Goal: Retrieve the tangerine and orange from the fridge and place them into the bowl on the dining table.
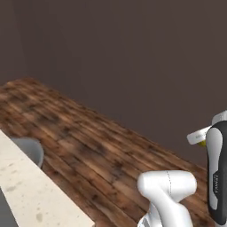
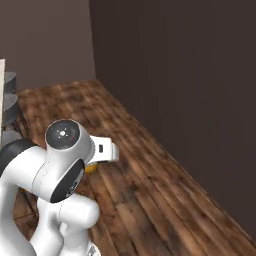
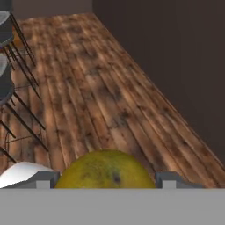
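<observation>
A floor of dark brown wooden planks (image 1: 97,146), knotted and streaked, runs away along a plain, flat dark brown wall (image 2: 190,90), and the boards lie lengthwise beside the wall's foot. In the left base view the dining table (image 1: 31,190) shows as a cream speckled stone slab with a straight edge cutting across the lower left corner; just beyond that edge sits the rounded grey seat of a stool (image 1: 29,148). In the hand view more stools (image 3: 6,57) stand at the left margin, grey seats on thin black wire legs that splay outward. Between the stools and the wall the floor lies open, a broad lane of bare boards. The gripper (image 3: 105,181) holds a round yellow-orange fruit (image 3: 105,171), its skin dull and faintly mottled with one small dark spot; whether it is the tangerine or the orange cannot be told. The fruit sits between the two grey fingertips (image 3: 43,180), which stand wide apart, one against each side of it. Being near enough a ball, it shows no clear long axis. In the right base view a sliver of orange peeps out under the white hand, above the floor and well apart from the wall.
</observation>
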